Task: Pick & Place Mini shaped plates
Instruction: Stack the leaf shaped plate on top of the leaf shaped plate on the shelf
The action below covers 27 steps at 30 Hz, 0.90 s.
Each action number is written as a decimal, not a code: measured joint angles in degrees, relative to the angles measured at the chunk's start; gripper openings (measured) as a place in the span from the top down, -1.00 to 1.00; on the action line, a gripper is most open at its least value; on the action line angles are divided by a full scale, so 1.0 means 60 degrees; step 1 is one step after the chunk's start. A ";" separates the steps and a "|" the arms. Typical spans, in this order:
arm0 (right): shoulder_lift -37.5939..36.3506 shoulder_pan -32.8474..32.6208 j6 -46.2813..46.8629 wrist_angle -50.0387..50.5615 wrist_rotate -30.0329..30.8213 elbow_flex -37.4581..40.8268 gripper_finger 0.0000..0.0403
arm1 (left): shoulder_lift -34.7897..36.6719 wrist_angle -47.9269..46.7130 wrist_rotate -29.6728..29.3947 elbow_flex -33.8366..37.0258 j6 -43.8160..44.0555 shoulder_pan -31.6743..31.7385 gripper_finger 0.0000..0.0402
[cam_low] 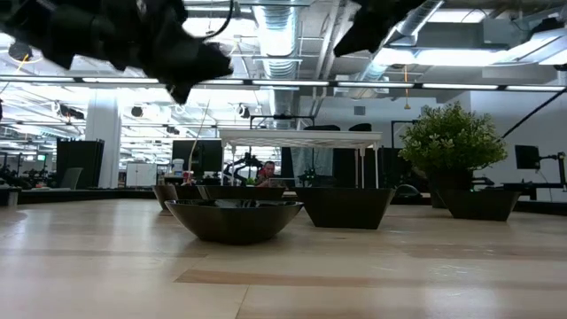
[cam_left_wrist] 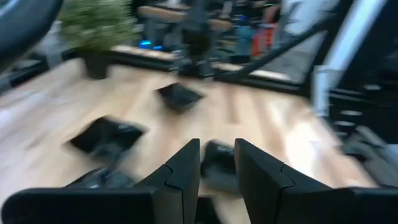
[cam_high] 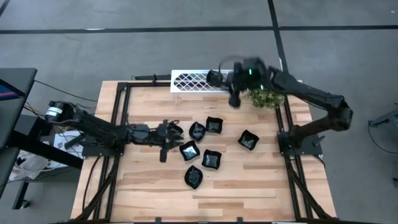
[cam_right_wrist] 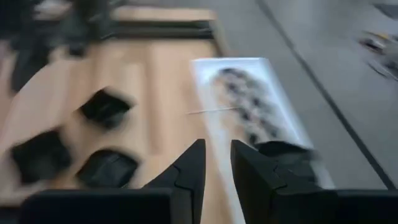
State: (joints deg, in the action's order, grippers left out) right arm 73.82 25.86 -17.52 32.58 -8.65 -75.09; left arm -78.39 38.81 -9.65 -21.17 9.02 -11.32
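1. One left pincer hangs low over the counter, in front of the white lattice rack and out past its left end. Its two fingers stand a narrow gap apart with nothing between them, and they touch no plate.
2. Six mini shaped plates lie in clear view on the counter, all in front of the rack and apart from it.
   - Five form a loose cluster below the rack's middle and right part.
   - The sixth sits alone, further right, beyond the rack's right end.
   - A dark shape right at the left pincer is a seventh.
3. There is one rack, standing at the counter's far edge.
4. One right pincer is held above the rack's right end. Its fingers are slightly spread, pinching nothing. A dark blurred shape lies on the rack just beside them; whether it is a plate I cannot tell.
5. One green potted plant stands just right of the rack.
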 joint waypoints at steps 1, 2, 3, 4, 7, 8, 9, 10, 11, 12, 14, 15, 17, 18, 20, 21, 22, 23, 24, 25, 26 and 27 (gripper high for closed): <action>-0.0270 -0.0395 -0.0160 -0.0042 -0.0003 0.0388 0.65 | -0.0129 -0.0010 0.0255 -0.0209 0.0000 -0.0050 0.49; -0.0521 -0.0816 -0.0270 -0.0136 -0.0006 0.0760 0.65 | -0.0261 -0.0018 0.0395 -0.0429 -0.0003 -0.0098 0.49; -0.0774 -0.1251 -0.0312 -0.0335 -0.0007 0.1151 0.65 | -0.0379 -0.0016 0.0418 -0.0628 -0.0010 -0.0141 0.49; -0.1016 -0.1654 -0.0323 -0.0535 0.0009 0.1541 0.65 | -0.0468 -0.0049 0.0418 -0.0790 -0.0025 -0.0165 0.49; -0.1579 -0.2895 -0.0011 -0.1185 0.0744 0.2610 0.65 | -0.0630 -0.0500 0.0256 -0.1181 -0.0026 -0.0125 0.49; -0.1699 -0.3269 0.0153 -0.1402 0.1062 0.2902 0.65 | -0.0635 -0.0801 0.0047 -0.1263 -0.0003 -0.0109 0.49; -0.1817 -0.3681 0.0296 -0.1642 0.1387 0.3206 0.65 | -0.0641 -0.1082 -0.0190 -0.1315 0.0059 -0.0104 0.49; -0.1895 -0.4045 0.0426 -0.1781 0.1675 0.3459 0.65 | -0.0644 -0.1312 -0.0434 -0.1340 0.0142 -0.0103 0.49; -0.1933 -0.4391 0.0617 -0.1978 0.1989 0.3657 0.65 | -0.0648 -0.1428 -0.0661 -0.1340 0.0284 -0.0100 0.49; -0.1945 -0.4716 0.0862 -0.2186 0.2343 0.3818 0.65 | -0.0648 -0.1488 -0.0788 -0.1340 0.0378 -0.0100 0.49; -0.1859 -0.5242 0.1495 -0.2326 0.3174 0.3949 0.65 | -0.0648 -0.1508 -0.0856 -0.1340 0.0599 -0.0100 0.49; -0.1763 -0.5462 0.1788 -0.2448 0.3637 0.3952 0.65 | -0.0648 -0.1511 -0.0859 -0.1340 0.0719 -0.0100 0.49; -0.1558 -0.5791 0.2201 -0.2664 0.4541 0.3952 0.65 | -0.0648 -0.1544 -0.0856 -0.1340 0.0987 -0.0103 0.49; -0.1435 -0.5907 0.2316 -0.2865 0.4866 0.3952 0.65 | -0.0648 -0.1535 -0.0858 -0.1324 0.1130 -0.0118 0.49; -0.1169 -0.5992 0.2404 -0.3403 0.5201 0.3946 0.65 | -0.0641 -0.1528 -0.0876 -0.1193 0.1520 -0.0197 0.49; -0.1033 -0.5960 0.2404 -0.3638 0.5202 0.3947 0.65 | -0.0641 -0.1539 -0.0891 -0.1101 0.1722 -0.0273 0.49; -0.0878 -0.5892 0.2411 -0.3913 0.5187 0.3946 0.65 | -0.0641 -0.1538 -0.0891 -0.0997 0.1907 -0.0377 0.49; -0.0709 -0.5804 0.2424 -0.4102 0.5171 0.3898 0.65 | -0.0641 -0.1532 -0.0892 -0.0890 0.2089 -0.0501 0.49; -0.0523 -0.5689 0.2432 -0.4091 0.5170 0.3793 0.65 | -0.0641 -0.1523 -0.0889 -0.0797 0.2230 -0.0620 0.49; -0.0305 -0.5549 0.2437 -0.4000 0.5168 0.3667 0.65 | -0.0641 -0.1496 -0.0896 -0.0714 0.2373 -0.0760 0.49; -0.0075 -0.5392 0.2430 -0.3868 0.5142 0.3516 0.65 | -0.0641 -0.1483 -0.0962 -0.0652 0.2529 -0.0899 0.49; 0.0157 -0.5216 0.2423 -0.3715 0.5059 0.3362 0.65 | -0.0641 -0.1420 -0.1105 -0.0595 0.2595 -0.1053 0.49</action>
State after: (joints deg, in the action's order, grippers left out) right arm 74.76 -5.43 -2.98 10.29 21.71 -54.92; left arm -82.24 30.29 -16.28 -24.74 24.59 -17.64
